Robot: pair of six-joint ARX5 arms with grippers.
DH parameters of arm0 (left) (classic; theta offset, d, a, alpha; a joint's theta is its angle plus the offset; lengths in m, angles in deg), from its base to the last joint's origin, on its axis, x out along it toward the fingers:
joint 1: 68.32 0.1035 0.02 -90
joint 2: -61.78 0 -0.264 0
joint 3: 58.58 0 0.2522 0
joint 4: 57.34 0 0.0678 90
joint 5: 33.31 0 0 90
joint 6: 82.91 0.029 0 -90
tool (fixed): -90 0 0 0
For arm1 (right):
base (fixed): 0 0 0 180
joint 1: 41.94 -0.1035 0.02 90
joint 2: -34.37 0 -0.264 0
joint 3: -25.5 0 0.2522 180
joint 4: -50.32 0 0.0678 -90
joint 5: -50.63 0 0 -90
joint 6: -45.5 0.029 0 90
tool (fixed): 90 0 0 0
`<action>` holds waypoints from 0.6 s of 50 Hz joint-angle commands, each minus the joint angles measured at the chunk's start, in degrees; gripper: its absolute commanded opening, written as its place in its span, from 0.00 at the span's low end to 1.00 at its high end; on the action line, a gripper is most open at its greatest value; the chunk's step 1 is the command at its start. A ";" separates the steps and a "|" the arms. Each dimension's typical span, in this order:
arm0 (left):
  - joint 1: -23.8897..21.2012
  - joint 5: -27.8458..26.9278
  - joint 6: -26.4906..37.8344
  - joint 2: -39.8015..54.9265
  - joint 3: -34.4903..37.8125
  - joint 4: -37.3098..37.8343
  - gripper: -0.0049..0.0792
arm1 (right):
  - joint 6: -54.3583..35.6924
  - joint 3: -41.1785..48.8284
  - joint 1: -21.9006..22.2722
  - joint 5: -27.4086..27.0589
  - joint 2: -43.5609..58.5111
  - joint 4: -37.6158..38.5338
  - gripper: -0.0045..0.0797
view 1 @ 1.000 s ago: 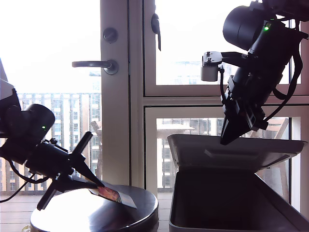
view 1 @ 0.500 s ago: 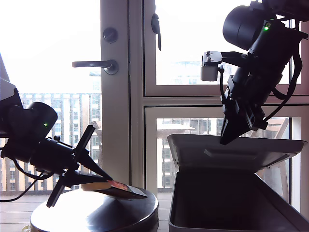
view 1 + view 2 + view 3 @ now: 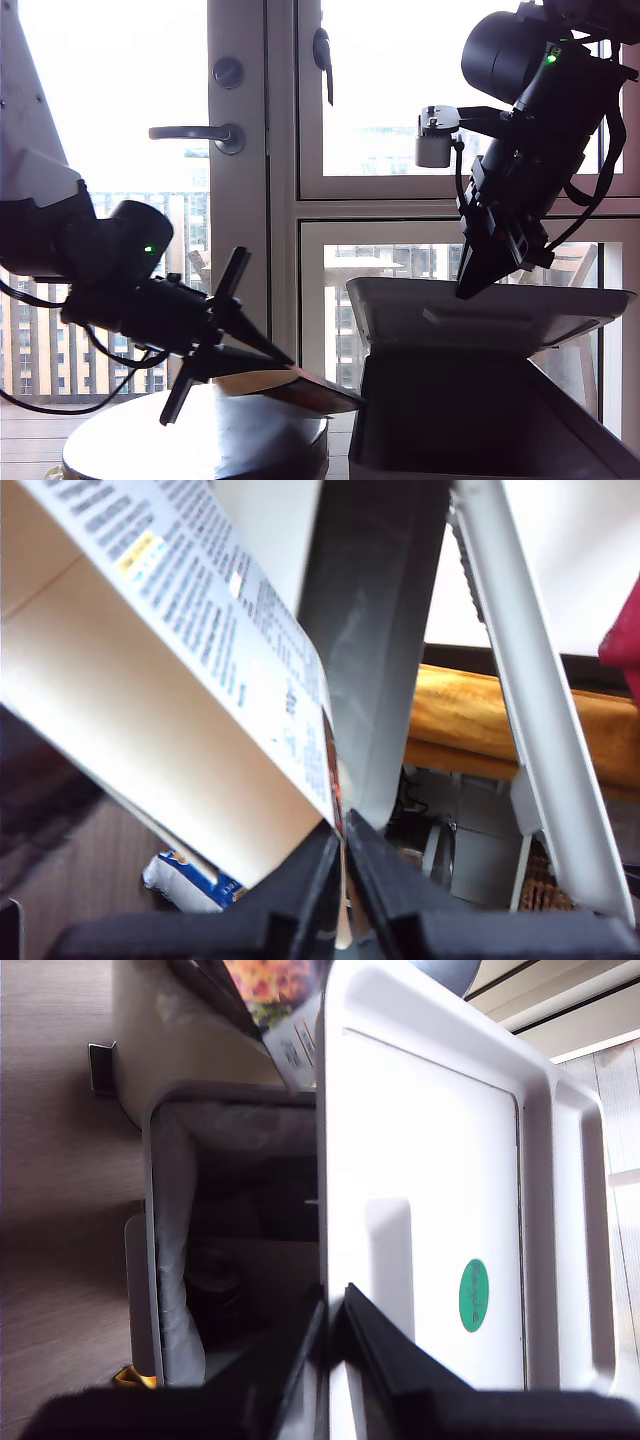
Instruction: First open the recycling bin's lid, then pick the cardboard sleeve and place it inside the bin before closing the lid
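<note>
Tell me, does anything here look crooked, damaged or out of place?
Nothing looks spilled or broken. The cardboard sleeve hangs tilted in my first gripper, off the round table, its end nearest the recycling bin. My second gripper pinches the lid by its edge, holding it propped open.

Our second gripper point(image 3: 467, 291) props the lid point(image 3: 490, 315) up; the recycling bin point(image 3: 480, 430) mouth gapes beneath. The lid overhangs it, so entry is low from the exterior view's left.
</note>
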 commanded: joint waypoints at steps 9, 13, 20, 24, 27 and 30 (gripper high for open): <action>-5.81 2.14 -0.48 1.22 0.31 -1.18 0.03 | 0.42 -0.59 -0.09 -0.02 -0.04 1.92 0.04; -7.80 3.30 -1.73 1.22 0.31 -2.19 0.03 | 0.42 -0.57 -0.09 -0.02 -0.07 1.95 0.04; -10.69 6.47 -2.60 1.22 0.28 -2.67 0.03 | 0.42 -0.59 -0.09 -0.02 -0.07 1.95 0.04; -12.11 9.01 -3.19 1.22 0.28 -2.73 0.03 | 0.42 -0.57 -0.09 -0.02 -0.04 1.95 0.04; -12.96 10.82 -3.21 1.22 0.15 -2.71 0.03 | 0.42 -0.57 -0.09 -0.02 -0.07 1.99 0.04; -13.68 12.52 -3.32 1.22 0.04 -2.58 0.03 | 0.42 -0.57 -0.09 -0.02 -0.07 2.05 0.04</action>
